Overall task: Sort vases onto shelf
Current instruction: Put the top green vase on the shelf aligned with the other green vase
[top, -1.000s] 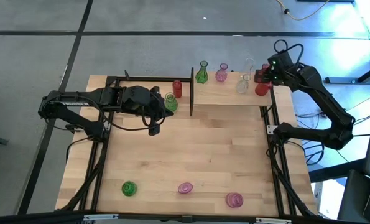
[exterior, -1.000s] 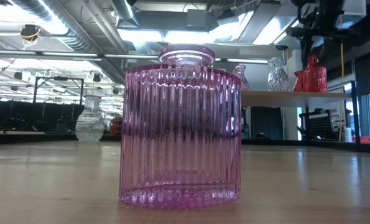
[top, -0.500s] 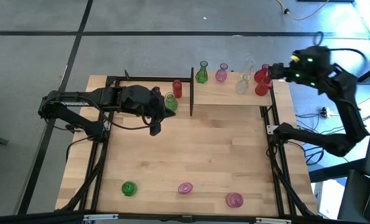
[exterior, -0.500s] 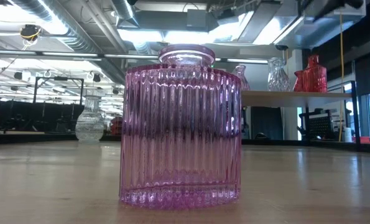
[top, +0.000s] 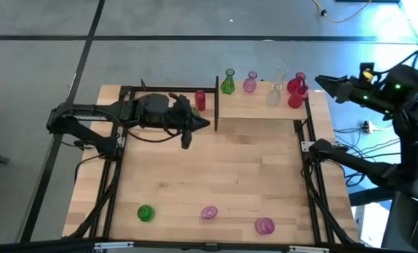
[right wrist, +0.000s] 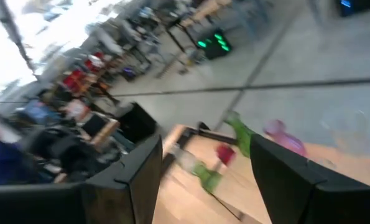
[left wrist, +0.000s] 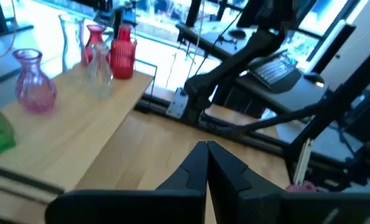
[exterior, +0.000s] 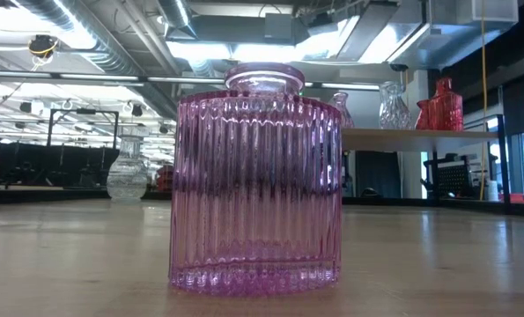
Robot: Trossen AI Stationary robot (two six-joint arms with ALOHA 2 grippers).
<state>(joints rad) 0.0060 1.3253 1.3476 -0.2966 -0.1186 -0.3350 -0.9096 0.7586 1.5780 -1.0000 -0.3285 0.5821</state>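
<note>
The shelf stands at the table's far right. On it are a green vase, a pink vase, two clear vases and two red vases. A red cylinder vase stands left of the shelf's post. One green vase and two pink vases stand by the near edge; one pink ribbed vase fills the low view. My left gripper is shut and empty, pointing right, just left of the shelf. My right gripper is open, raised off the shelf's right end.
Black frame rails run along the table's left and right sides, and a black upright post stands between my left gripper and the shelf. The bare wooden tabletop lies open in the middle. A green vase seen earlier is partly hidden under my left arm.
My right gripper has drawn back from the red vases at the shelf's right end, moving right past the table's edge; the red vases stay in place. My left gripper has moved right toward the shelf post, and the green vase beside it now shows only in part.
</note>
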